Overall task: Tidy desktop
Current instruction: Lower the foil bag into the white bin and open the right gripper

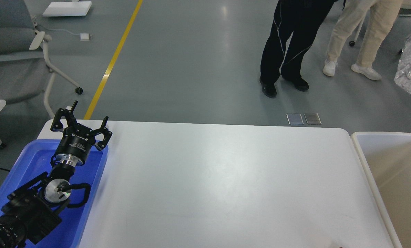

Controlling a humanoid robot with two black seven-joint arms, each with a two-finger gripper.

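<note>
Desktop (219, 179): white top ahead of us, nothing loose visible on it.
Left gripper (85, 125): fingers spread, holding nothing, above blue tray (91, 193).
Advice: we should lift straight before swinging.

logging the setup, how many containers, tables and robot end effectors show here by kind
blue tray: 1
cream-white bin: 1
white desktop: 1
left end effector, open over the tray's far end: 1
total: 4
</note>
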